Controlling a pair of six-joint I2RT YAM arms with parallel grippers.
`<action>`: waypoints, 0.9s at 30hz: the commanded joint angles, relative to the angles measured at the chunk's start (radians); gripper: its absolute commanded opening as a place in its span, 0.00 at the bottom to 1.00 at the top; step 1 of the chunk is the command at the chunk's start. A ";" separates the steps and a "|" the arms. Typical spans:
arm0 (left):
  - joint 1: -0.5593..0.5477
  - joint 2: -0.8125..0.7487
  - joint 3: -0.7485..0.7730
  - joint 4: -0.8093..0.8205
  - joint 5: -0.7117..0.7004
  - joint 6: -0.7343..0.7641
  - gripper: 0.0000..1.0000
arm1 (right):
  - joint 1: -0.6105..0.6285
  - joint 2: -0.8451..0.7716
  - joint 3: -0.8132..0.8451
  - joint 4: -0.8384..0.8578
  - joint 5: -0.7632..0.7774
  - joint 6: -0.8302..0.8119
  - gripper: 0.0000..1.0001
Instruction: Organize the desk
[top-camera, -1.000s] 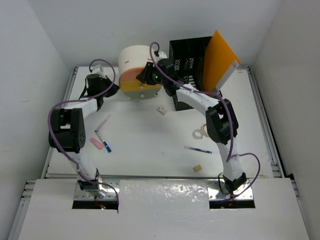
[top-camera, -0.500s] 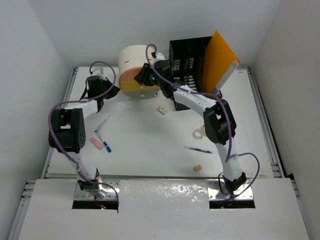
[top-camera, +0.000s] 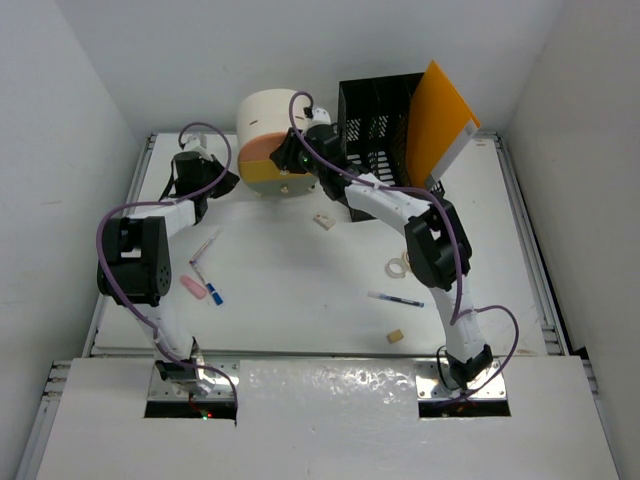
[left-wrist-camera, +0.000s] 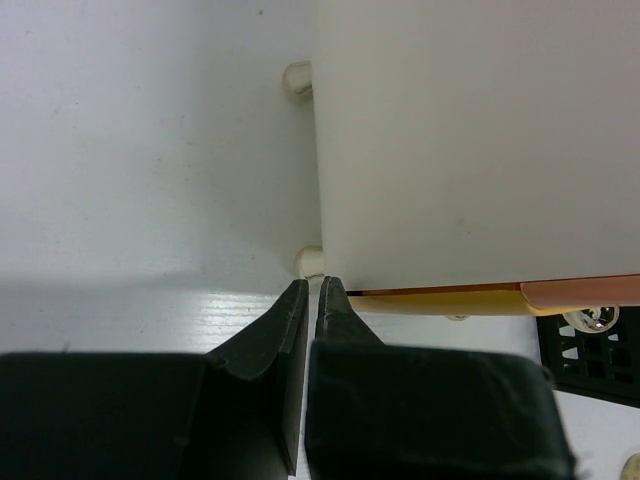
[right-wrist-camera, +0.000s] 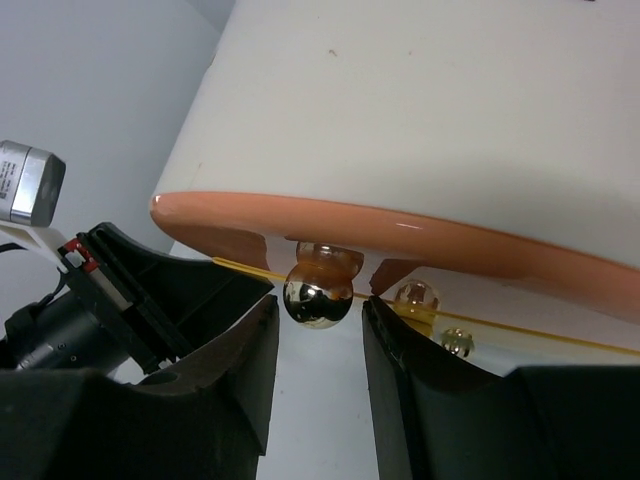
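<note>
Right gripper (right-wrist-camera: 318, 312) has crept a touch further left toward the box (top-camera: 264, 112) since a second ago, while the left arm hasn't budged. Now we've got our right fingers spread on either side of the shiny knob (right-wrist-camera: 318, 296) that hangs under the salmon drawer front (right-wrist-camera: 420, 235). There's a sliver of daylight on each side, so no pinch yet. Over on the other side, our left gripper (left-wrist-camera: 306, 296) has its fingers pressed together, holding nothing, tips right at the cream box's lower corner, just beside one of its little feet (left-wrist-camera: 309, 261). Whether they actually touch the wall, we can't tell.

The desk (top-camera: 300, 300) stretches out in front of our bases, the box sitting at its far edge beside the black crate (top-camera: 372, 118). A pen (top-camera: 396, 299), tape rings (top-camera: 402, 265) and other small bits are scattered across the middle.

Our read is that we're on the step of opening the drawer, so the loose pieces have somewhere to go. Next we need to close the right fingers squarely on that knob, which is round and slick, so a centred grip matters. Then comes a straight pull along the drawer's line. The left gripper looks placed to brace the box so it doesn't slide along with the pull.
</note>
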 joint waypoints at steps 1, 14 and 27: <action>-0.007 -0.045 -0.009 0.044 -0.006 0.007 0.00 | -0.001 -0.067 -0.003 0.091 0.057 -0.016 0.38; -0.007 -0.028 0.003 0.043 -0.008 0.009 0.00 | 0.001 -0.099 -0.010 0.140 0.080 -0.020 0.36; -0.007 -0.017 0.011 0.038 -0.016 0.015 0.00 | -0.001 -0.093 -0.004 0.104 0.092 -0.017 0.00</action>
